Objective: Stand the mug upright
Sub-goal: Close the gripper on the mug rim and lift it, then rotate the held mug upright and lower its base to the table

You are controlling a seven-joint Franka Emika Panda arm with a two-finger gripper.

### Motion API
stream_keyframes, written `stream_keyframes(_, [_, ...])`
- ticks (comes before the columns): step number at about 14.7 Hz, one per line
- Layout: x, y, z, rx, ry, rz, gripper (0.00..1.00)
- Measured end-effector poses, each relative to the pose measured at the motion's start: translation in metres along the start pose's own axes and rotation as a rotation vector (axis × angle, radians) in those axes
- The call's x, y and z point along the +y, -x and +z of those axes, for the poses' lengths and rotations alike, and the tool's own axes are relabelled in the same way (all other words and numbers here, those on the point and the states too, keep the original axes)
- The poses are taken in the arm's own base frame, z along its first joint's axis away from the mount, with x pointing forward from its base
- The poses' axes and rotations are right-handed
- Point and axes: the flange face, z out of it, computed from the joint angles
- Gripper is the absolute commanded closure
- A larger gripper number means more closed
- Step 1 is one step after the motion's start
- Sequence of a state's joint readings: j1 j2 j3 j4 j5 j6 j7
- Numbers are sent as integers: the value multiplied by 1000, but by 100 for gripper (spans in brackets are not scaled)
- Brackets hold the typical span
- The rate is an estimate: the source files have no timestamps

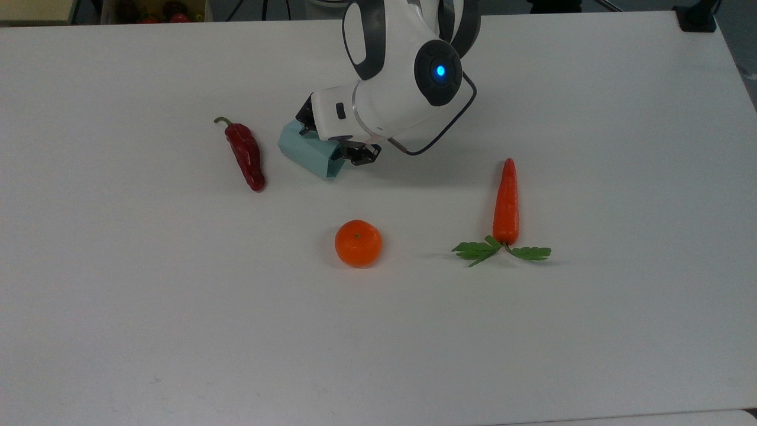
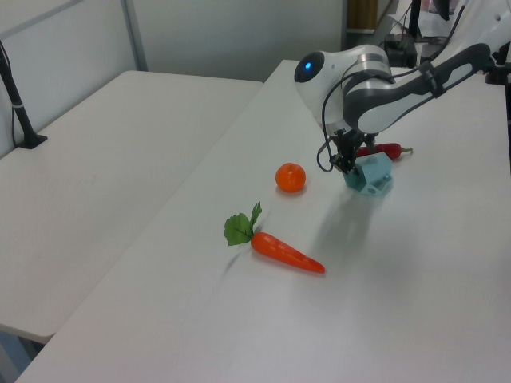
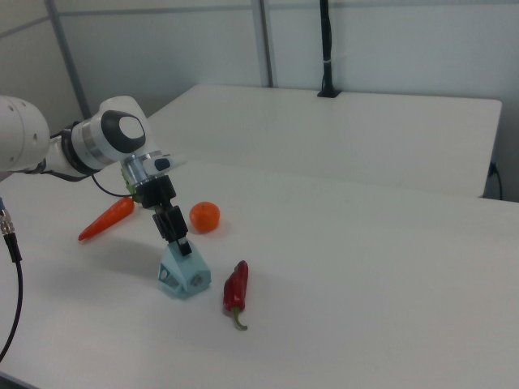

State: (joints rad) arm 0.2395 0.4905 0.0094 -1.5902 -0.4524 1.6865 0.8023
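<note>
Over by the pepper, claw is at the tipped mug's rim, can't tell if it's gripping; next it needs to tip it up

No writing, labels, brand marks or numbers can be read anywhere here, not on the arm, on the things lying about, or on the tabletop.

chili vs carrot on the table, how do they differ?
Colour: the chili is dark red, the carrot bright orange. Top end: the chili has a curled green stem, the carrot splayed green leaves. Position: the chili lies beside the mug near the gripper; the carrot lies apart, at the top view's right. Both lie flat on the table, long and tapered.
</note>
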Motion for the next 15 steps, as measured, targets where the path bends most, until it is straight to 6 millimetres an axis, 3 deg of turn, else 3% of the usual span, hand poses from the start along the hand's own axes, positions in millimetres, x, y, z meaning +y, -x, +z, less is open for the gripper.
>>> stream_keyframes(7, [8, 3, 6, -49, 86, -168, 97])
stream_keyframes(15, [24, 8, 8, -118, 173, -298, 100])
